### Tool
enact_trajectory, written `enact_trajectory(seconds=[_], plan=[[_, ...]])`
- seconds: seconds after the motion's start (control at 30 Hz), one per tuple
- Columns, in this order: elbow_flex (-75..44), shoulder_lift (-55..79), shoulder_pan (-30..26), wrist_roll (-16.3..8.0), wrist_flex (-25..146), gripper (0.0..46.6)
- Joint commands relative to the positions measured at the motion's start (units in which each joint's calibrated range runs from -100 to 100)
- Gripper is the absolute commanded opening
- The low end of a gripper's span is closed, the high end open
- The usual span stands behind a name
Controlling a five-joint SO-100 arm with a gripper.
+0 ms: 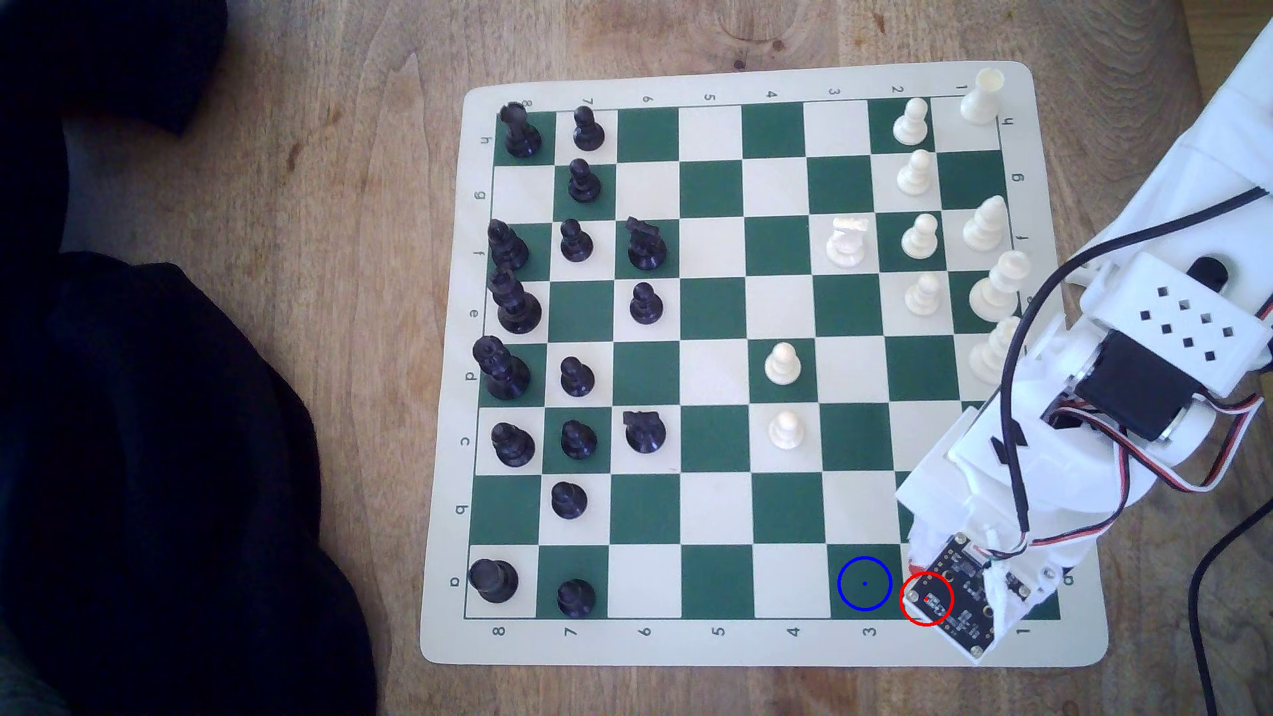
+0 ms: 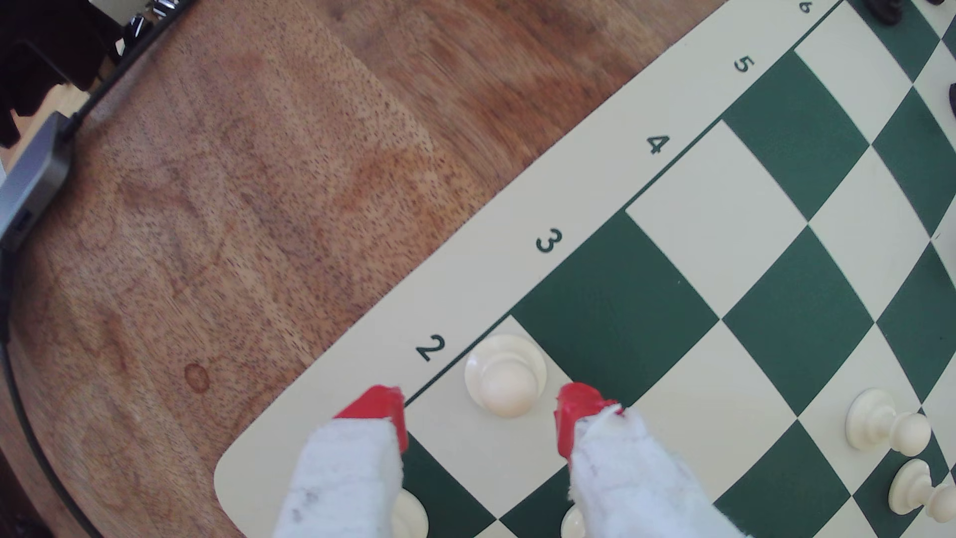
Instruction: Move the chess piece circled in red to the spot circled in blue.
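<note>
I've got the gripper (image 2: pixel 481 414) down over the near corner of the chess board (image 1: pixel 716 644), and its jaws are spread wide, nothing in them. On the wrist view the white pawn (image 2: pixel 504 375) stands upright on its cream square beside the printed 2, and it sits between the two red fingertips (image 2: pixel 380 408), a touch beyond them, with clear board showing on either side. No contact from either tip that I can see.

The dark green square (image 2: pixel 613 310) by the printed 3 lies just beside the pawn's square, sharing an edge with it. In the exterior view that square carries the blue ring (image 1: pixel 864 584) with its centre dot, bare of pieces, and the red ring (image 1: pixel 926 599) next to it falls on my wrist's circuit board, which covers the pawn from above there. The arm reaches in from the exterior view's right, cables trailing over the wooden table (image 1: pixel 275 206).
</note>
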Motion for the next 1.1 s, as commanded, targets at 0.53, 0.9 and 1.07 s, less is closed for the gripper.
enact_trajectory(seconds=[0.53, 0.9, 1.07], plan=[[-5.9, 6.1, 0.8, -0.4, -3.8, 12.6], [-8.2, 8.9, -0.5, -0.8, -3.4, 12.2], [-8.2, 9.4, -0.2, -0.8, -3.4, 12.1]])
